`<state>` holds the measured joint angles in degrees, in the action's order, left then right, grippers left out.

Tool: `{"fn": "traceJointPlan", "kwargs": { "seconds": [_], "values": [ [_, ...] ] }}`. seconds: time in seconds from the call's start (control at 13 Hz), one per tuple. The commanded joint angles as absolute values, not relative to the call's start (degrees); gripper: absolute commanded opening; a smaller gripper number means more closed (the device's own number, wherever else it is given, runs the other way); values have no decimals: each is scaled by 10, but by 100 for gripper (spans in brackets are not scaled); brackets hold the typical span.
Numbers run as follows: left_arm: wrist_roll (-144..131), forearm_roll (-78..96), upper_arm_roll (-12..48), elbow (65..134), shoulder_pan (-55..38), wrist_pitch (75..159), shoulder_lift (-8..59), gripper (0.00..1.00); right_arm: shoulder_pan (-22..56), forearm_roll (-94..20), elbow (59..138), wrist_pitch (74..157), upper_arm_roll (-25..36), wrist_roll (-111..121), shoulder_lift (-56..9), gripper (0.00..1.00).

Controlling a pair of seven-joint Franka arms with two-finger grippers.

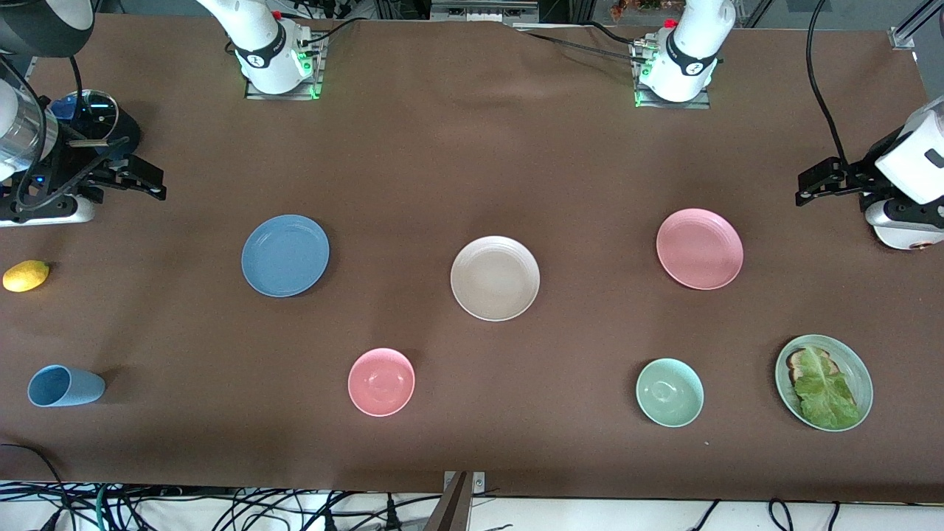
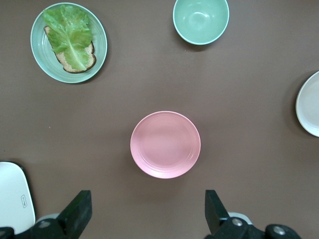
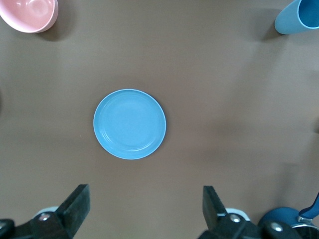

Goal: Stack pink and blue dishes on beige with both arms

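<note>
Fingers (image 2: 79, 211) of the left gripper (image 1: 811, 188) stand wide apart with nothing between them, at the right edge of the front view, up over the table's end. Right gripper (image 1: 144, 181), at the left edge of that view, is likewise spread wide and empty; its fingers (image 3: 77, 204) frame bare cloth in the right wrist view. Both arms wait.

Count on the brown tablecloth (image 1: 472, 147):
- Four flat plates. One dusty blue matte round plate (image 1: 285, 255), centre-left of the front view. One cream-beige round plate with faint rim rings (image 1: 495, 278), mid-frame. One pale pink round plate with a ringed rim (image 1: 699, 248), centre-right. All three lie apart, unstacked. One pale green plate (image 1: 855, 361), lower right, carrying a lettuce leaf (image 1: 824, 391) on toast.
- Two bowls: one small deep pink bowl (image 1: 381, 382), lower centre; one pale green bowl (image 1: 670, 392), lower right of centre.
- One blue cup (image 1: 65, 386) standing upright, lower left.
- One yellow lemon (image 1: 26, 276), left edge.
</note>
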<state>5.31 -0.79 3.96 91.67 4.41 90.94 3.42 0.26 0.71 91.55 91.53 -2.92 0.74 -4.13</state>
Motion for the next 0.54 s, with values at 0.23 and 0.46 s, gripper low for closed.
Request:
{"fn": "traceJointPlan", "kwargs": {
  "seconds": [0.23,0.46],
  "values": [
    [57,7,40,927,47,908,23,100,-1,5,905,907,-33,1,-42,100],
    [57,7,40,927,47,908,23,100,-1,5,905,912,-33,1,-43,100]
  ]
}}
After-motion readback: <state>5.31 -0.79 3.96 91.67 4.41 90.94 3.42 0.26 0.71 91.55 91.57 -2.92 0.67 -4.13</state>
